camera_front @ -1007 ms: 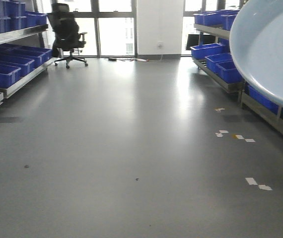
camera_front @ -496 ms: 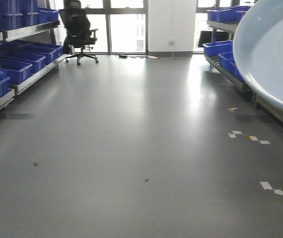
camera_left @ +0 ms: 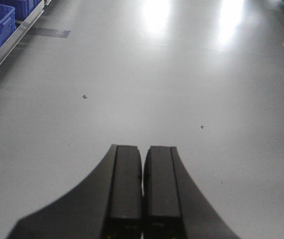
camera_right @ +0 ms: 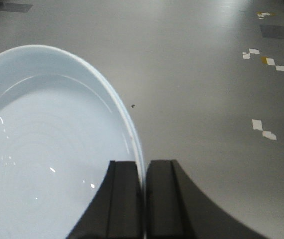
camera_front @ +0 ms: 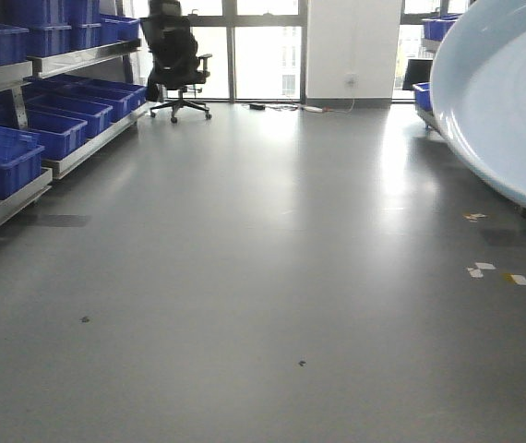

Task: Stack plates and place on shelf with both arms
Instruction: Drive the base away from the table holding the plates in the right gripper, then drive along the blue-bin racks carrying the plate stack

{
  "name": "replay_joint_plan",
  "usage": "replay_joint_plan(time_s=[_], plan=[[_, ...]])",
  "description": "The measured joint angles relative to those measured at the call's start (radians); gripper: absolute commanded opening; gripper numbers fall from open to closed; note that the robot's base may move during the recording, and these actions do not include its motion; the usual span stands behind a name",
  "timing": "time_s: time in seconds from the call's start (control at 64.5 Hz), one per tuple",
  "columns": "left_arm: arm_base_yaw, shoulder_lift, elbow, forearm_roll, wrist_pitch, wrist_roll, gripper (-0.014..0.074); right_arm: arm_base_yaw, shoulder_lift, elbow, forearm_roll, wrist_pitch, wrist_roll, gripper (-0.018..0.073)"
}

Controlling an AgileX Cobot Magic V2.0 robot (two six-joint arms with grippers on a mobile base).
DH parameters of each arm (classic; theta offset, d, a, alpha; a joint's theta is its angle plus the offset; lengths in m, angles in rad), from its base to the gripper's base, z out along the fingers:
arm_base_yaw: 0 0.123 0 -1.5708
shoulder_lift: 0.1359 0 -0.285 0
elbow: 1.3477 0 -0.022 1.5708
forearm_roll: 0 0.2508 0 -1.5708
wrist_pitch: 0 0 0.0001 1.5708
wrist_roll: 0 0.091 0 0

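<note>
Glossy grey floor (camera_front: 245, 258) reaches far windows (camera_front: 263, 60); blue crates (camera_front: 5, 157) line the left. Right gripper (camera_right: 144, 172) clamps the plate (camera_right: 42, 159) by its rim, high at right; left gripper (camera_left: 142, 154) is closed, empty. The office chair (camera_front: 175, 55) sits further right than before.

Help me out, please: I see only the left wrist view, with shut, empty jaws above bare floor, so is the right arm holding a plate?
Observer: Yes. In the right wrist view, the right gripper is shut on the rim of a pale blue plate.
Operator: Thank you. How does the plate sit?
Observer: In the front view it is tilted, with its face towards the camera, and it fills the upper right corner.
Operator: What lies ahead of the base?
Observer: A black office chair stands by the windows at the far end of the room.
</note>
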Motion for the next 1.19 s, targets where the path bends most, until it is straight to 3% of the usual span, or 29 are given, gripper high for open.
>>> replay_joint_plan(time_s=[1.193], plan=[[0.000, 0.000, 0.000, 0.000, 0.000, 0.000, 0.0090, 0.000, 0.000, 0.000, 0.000, 0.000, 0.000, 0.0049]])
